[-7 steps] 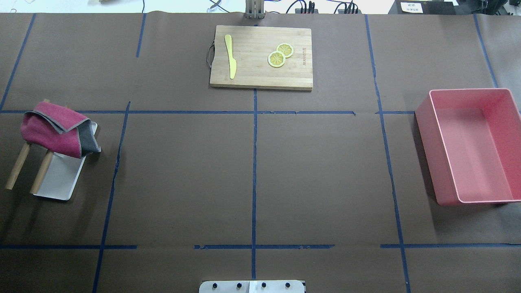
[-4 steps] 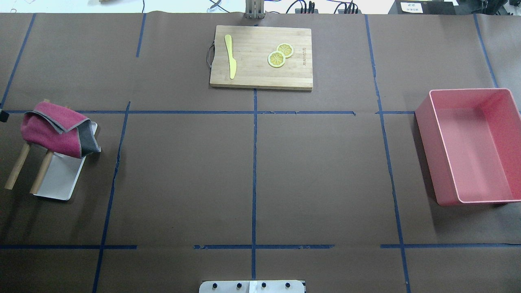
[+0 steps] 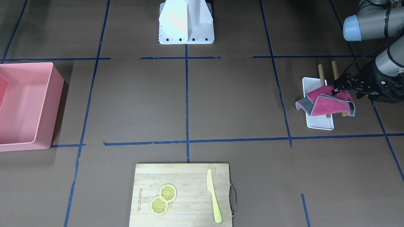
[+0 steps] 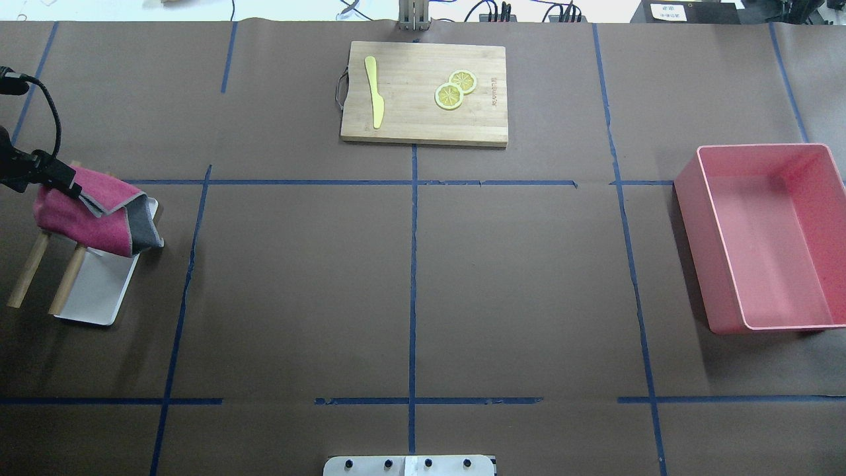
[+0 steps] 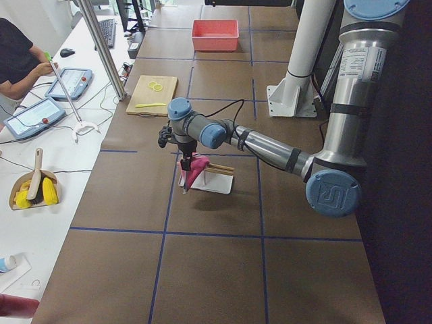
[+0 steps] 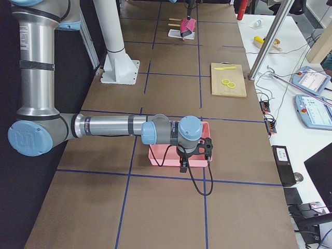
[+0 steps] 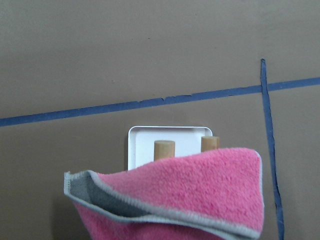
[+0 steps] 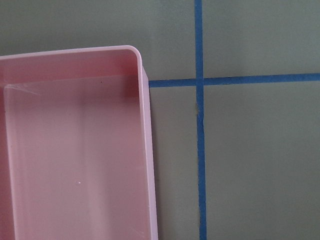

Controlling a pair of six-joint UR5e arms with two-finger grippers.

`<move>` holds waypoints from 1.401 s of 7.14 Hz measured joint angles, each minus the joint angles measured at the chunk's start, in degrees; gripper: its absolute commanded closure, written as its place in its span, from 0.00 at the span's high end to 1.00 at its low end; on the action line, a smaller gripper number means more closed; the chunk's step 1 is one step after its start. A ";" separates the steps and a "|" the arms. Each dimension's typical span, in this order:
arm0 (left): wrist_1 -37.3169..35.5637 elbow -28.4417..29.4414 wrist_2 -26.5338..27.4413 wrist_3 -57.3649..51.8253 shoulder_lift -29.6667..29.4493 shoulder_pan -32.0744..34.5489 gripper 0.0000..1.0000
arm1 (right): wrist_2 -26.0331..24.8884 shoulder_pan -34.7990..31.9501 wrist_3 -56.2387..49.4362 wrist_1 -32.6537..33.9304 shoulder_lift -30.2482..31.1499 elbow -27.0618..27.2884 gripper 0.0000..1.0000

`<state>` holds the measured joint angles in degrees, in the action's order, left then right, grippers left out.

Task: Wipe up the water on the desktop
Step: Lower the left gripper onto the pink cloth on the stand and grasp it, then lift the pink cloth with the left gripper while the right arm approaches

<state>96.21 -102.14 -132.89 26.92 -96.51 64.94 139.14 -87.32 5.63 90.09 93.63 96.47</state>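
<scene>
Front view: left tool (image 3: 338, 87) at top fold of pink cloth (image 3: 326, 103) on rack (image 3: 318, 123), jaws apart; it wants a deep bite, then a straight lift off. Overhead: tabletop (image 4: 297, 284), brown w/ blue tape, no puddle I can see. Right-side view: right tool (image 6: 182, 167) over pink bin (image 6: 158, 155), state unclear.

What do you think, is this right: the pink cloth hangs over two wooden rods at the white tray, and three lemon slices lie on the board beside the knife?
Not quite: the overhead view shows two lemon slices on the board, not three. The rest holds: the cloth hangs over two rods at the tray, and the knife lies beside the slices.
</scene>
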 measured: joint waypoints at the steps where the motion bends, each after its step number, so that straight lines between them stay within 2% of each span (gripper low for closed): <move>1: 0.07 0.61 0.29 0.01 -0.23 -0.17 0.79 | -0.01 0.16 0.00 0.00 -0.02 -0.02 1.00; 5: -0.04 1.69 0.46 0.06 -0.89 -0.25 0.07 | -0.01 0.44 0.00 -0.01 -0.11 -0.08 1.00; 6: -0.11 1.79 0.48 0.08 -1.19 -0.25 0.02 | -0.01 0.47 0.02 0.00 -0.11 -0.11 1.00; 10: -0.15 0.54 0.65 0.30 -1.99 0.03 0.00 | -0.01 0.61 0.05 -0.03 -0.14 -0.06 1.00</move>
<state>96.06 -101.60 -132.24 27.22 -98.50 64.97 139.13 -86.72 5.67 90.07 93.49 96.41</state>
